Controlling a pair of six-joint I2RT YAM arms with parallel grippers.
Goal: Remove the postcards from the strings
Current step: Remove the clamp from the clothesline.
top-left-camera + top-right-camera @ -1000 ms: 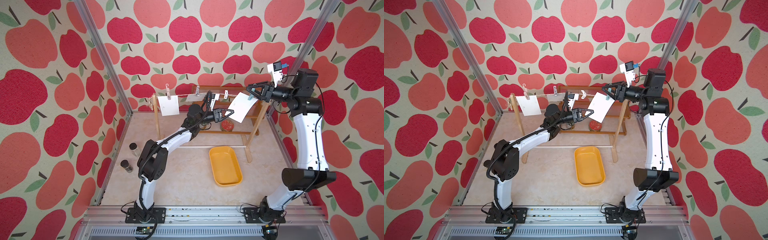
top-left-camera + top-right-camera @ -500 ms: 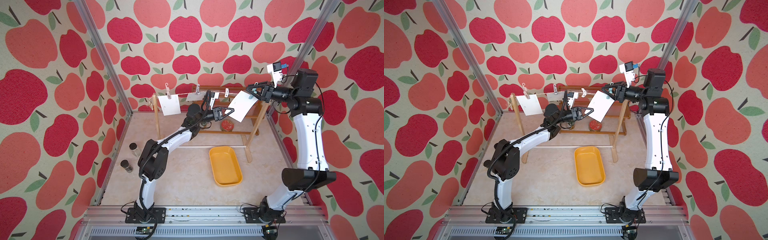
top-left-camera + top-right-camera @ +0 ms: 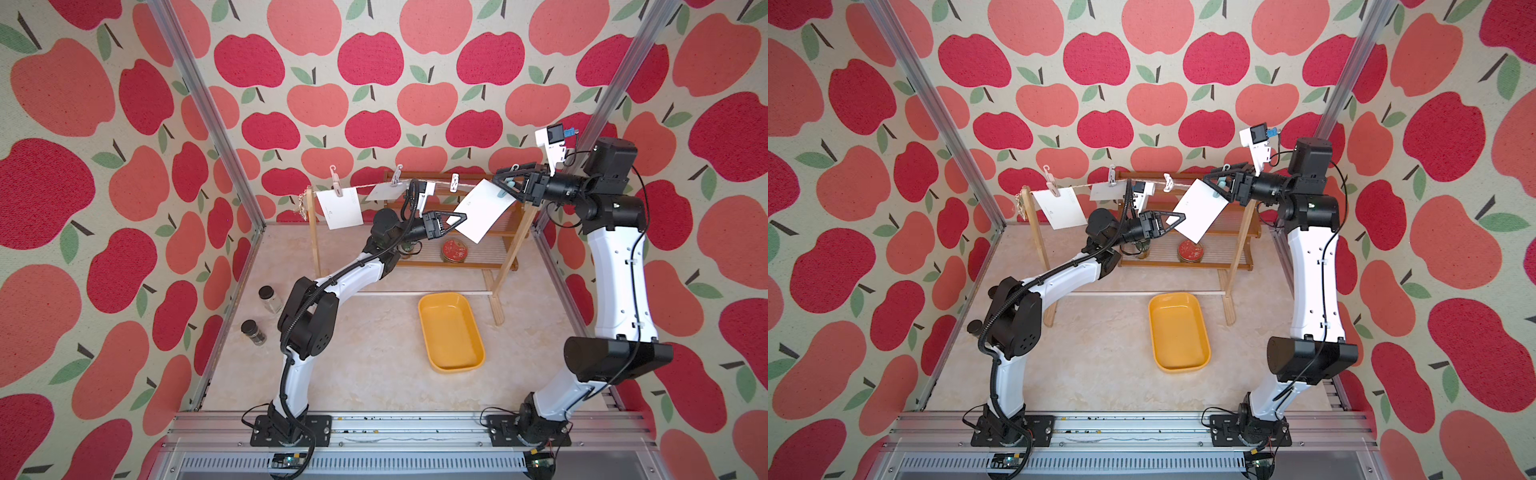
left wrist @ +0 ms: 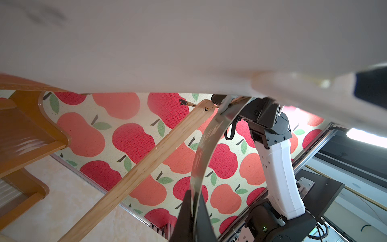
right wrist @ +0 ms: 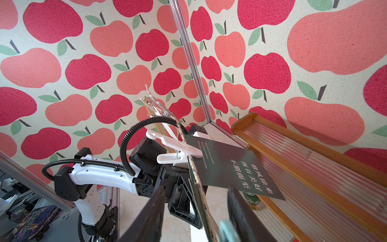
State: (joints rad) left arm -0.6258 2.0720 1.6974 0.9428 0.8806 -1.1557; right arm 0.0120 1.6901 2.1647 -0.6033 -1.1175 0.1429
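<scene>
Left hand (image 3: pixel 460 217) clamped tight on the lower edge of the rightmost postcard (image 3: pixel 482 210). The card shows its white face in both top views (image 3: pixel 1200 212) and is tilted, one corner hanging low in front of the wooden shelf (image 3: pixel 490 266). Right hand (image 3: pixel 500 181) is up at the card's top corner, jaws apart with the teal clothespin (image 3: pixel 508 188) between them; can't tell if the fingers press the pin or just sit around it, nor if the pin bites the card. Right wrist view: the string (image 5: pixel 200 184) runs between the two dark fingers (image 5: pixel 150 213), with another card's dark back and white lettering (image 5: pixel 232 167) just beside it. A white clothespin (image 5: pixel 178 150) is clipped on the string further along (whether it touches the card I can't tell). Left wrist view: card seen edge-on, bowed, pinched at the fingertips (image 4: pixel 184 220); string passes through a hole at the top of the right post (image 4: pixel 146 163). Leftmost postcard (image 3: pixel 340 208) hangs from the string (image 3: pixel 368 188) under a pink clothespin (image 3: pixel 336 183) near the left post (image 3: pixel 313 237). Second postcard (image 3: pixel 384 192) hangs next along, pinned too, partly behind the left arm's camera. Yellow tray (image 3: pixel 451 332) sits on the desk (image 3: pixel 374 365) in front of the rack. Two jars (image 3: pixel 270 298) at the desk's left edge, red-lidded jar (image 3: pixel 454 249) on the shelf.
</scene>
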